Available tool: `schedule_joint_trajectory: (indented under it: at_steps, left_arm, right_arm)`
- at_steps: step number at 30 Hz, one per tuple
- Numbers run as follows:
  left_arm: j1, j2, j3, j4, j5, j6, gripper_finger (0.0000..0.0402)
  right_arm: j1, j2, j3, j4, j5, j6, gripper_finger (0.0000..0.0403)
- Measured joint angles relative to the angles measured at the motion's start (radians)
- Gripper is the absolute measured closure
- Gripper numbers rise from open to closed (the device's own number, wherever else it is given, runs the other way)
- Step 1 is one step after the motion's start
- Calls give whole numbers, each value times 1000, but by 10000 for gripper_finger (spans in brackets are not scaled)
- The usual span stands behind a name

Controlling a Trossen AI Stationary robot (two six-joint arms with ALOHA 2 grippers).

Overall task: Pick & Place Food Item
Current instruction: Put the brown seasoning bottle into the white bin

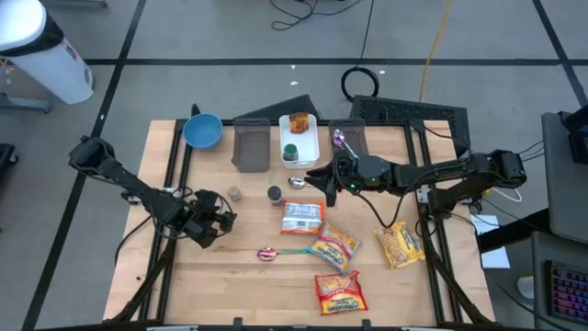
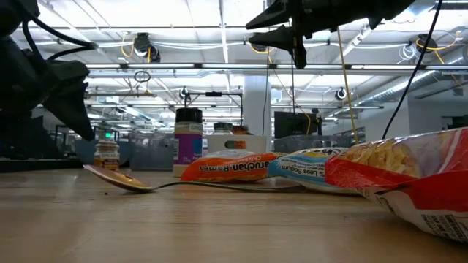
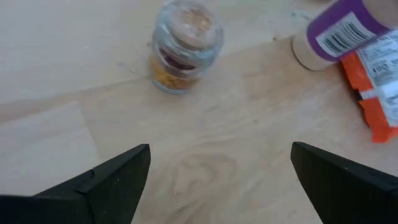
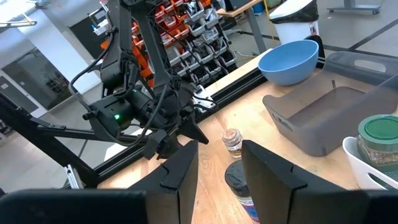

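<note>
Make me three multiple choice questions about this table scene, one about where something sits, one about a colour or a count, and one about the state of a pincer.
1. Where is the small spice jar?
A. ahead of the left pincer, apart from it
B. inside the blue bowl
C. in the white bin

2. What colour is the bowl at the table's far edge?
A. red
B. blue
C. yellow

3. How do the left pincer's fingers stand?
A. clamped on a spoon
B. shut on nothing
C. spread wide, holding nothing

Answers: 1 A, the left wrist view shows the jar on bare wood beyond the fingers. 2 B, it shows blue from above. 3 C, bare table lies between the spread fingers.
</note>
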Motion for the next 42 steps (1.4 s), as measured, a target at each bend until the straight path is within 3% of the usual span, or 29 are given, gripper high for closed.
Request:
schedule_joint_trajectory:
  at_steps: [14,20,32,42]
  left_arm:
    - [0,0,0,26,17,94,9]
    - [12,0,0,26,-64,159,9]
    - [170,0,0,-7,-79,408,9]
    - [247,1,0,2,-52,440,9]
  right_arm:
    - [0,0,0,0,-1,4,287]
    - [0,0,0,0,-1,4,287]
    - [0,0,0,0,-1,18,287]
    - [0,0,0,0,-1,17,287]
